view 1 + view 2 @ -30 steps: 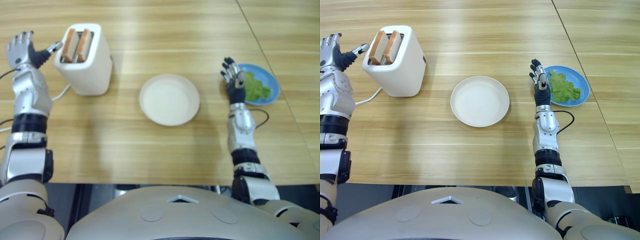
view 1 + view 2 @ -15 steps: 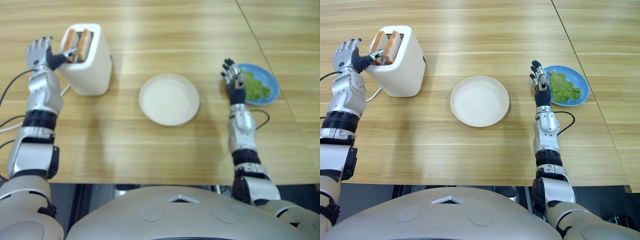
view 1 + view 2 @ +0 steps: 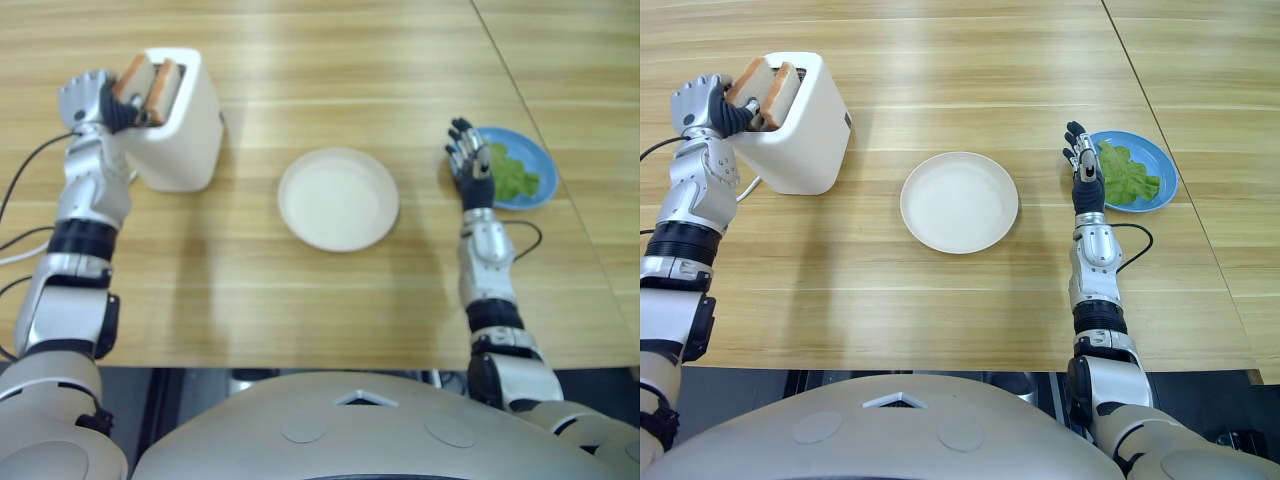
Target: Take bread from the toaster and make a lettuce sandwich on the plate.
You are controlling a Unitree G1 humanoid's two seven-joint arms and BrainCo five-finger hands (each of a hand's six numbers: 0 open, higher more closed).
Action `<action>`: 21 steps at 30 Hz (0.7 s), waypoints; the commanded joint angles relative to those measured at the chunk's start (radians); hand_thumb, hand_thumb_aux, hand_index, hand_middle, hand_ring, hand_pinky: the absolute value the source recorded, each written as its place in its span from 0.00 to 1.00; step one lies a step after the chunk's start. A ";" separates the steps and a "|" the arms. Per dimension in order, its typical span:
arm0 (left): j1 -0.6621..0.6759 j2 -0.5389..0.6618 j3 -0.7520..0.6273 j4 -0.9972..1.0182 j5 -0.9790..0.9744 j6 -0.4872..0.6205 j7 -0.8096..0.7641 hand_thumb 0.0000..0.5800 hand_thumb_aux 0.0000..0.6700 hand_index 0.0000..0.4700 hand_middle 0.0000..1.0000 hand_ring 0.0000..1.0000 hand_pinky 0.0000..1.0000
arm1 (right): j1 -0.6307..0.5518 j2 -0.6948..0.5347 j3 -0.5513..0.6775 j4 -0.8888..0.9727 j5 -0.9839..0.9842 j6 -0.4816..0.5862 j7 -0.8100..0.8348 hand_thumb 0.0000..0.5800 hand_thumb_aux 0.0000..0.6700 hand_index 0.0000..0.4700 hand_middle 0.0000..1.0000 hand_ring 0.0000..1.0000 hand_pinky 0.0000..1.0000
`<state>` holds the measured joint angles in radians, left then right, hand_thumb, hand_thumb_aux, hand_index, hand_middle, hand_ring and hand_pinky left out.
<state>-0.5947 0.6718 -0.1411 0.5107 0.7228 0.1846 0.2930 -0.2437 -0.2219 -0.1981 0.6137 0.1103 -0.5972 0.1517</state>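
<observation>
— Nearest the edge?
— On the worktop [image 3: 940, 300], a white plate [image 3: 960, 202], well to the left of the right hand [image 3: 1083, 165].
— And that hand?
— Fingers straight, grasping nothing; just right of it, lettuce [image 3: 1125, 175] on a blue dish [image 3: 1168, 175].
— Farther back?
— At the toaster [image 3: 800, 130], the left hand [image 3: 702, 105] closing on the outer bread slice [image 3: 745, 78]; second slice [image 3: 780, 85] just right of that, in its slot.

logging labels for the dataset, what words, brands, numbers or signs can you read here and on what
No text can be read anywhere.
Toaster: a small dark mark on its side, too small to read.
Plate, blue plate, table: no print visible.
Bread slice at the left hand: no print visible.
</observation>
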 commanded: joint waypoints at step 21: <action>0.151 -0.506 0.024 -0.213 -0.872 -0.187 -0.626 1.00 1.00 0.98 1.00 1.00 1.00 | 0.000 -0.001 -0.006 0.019 0.004 0.011 -0.006 0.00 0.00 0.00 0.00 0.00 0.00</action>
<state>-0.4599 0.1999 -0.0420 0.1748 -0.1291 -0.0537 -0.2069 -0.2458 -0.2207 -0.1979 0.6249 0.1101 -0.5971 0.1462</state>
